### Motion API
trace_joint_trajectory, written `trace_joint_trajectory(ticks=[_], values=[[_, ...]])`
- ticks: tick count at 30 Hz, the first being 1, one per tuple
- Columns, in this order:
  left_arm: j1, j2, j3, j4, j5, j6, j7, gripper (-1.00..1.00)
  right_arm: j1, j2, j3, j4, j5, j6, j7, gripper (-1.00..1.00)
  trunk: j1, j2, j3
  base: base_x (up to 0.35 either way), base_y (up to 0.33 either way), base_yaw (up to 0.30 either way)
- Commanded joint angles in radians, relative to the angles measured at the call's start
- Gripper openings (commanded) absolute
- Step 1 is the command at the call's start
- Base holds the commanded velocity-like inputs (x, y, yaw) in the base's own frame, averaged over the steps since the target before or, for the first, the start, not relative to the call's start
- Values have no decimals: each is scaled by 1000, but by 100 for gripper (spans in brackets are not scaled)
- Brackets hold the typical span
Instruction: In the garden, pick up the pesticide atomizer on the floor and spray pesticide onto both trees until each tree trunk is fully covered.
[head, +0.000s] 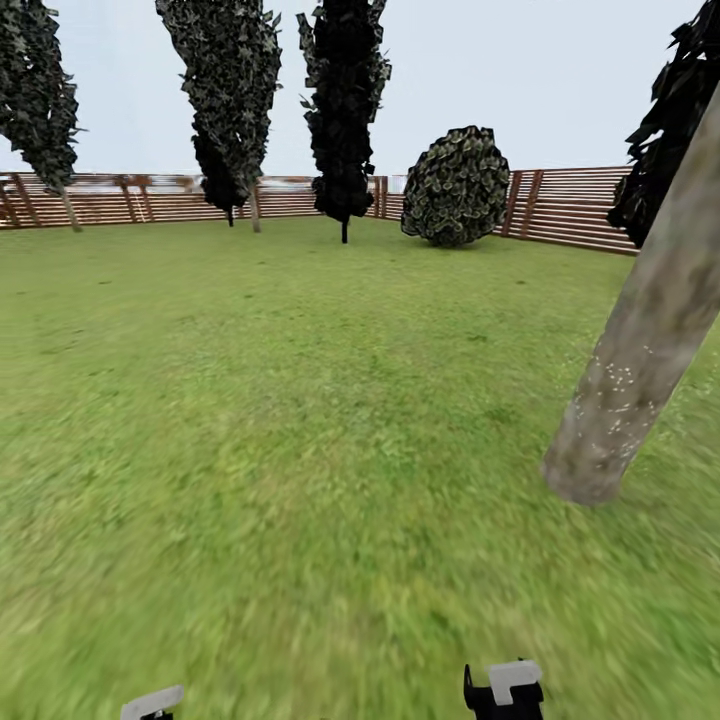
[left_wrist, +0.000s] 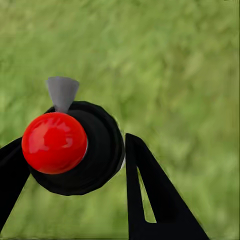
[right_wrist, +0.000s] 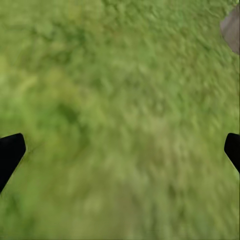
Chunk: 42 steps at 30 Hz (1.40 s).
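The pesticide atomizer (left_wrist: 55, 142) has a red round cap, a black body and a grey nozzle. My left gripper (left_wrist: 75, 141) is shut on it, one black finger (left_wrist: 150, 195) on each side, above the grass floor (left_wrist: 180, 60). One tree trunk (head: 640, 350), thick, mottled grey-brown and leaning, rises at the right of the head view, with pale specks on its lower part. My right gripper (right_wrist: 120, 147) hangs open over grass, empty. The ends of both arms peek in at the bottom edge of the head view.
A brown slat fence (head: 570, 205) rings the lawn (head: 300, 420). Dark slim trees (head: 345, 110) and a round bush (head: 457, 187) stand at the far side. A grey patch (right_wrist: 231, 27) shows at a corner of the right wrist view.
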Motion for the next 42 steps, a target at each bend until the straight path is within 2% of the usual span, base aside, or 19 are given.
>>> trace_joint_trajectory(ticks=[1,17,29,42], values=[[-1,0,0,1,2,-2,2,-100,0,0,-7,1,11,-2,-5,100,0,0,-1,0,0,283],[-1,-4,-3,2,-2,4,13,-100,0,1,-7,2,11,-2,-6,100,0,0,-8,0,11,282],[-1,-1,-1,2,-1,2,15,-100,0,1,-7,2,12,-2,-5,100,0,0,-15,25,293,282],[-1,0,-1,2,-1,4,15,-100,0,0,-7,1,11,-2,-5,100,0,0,-23,131,309,282]])
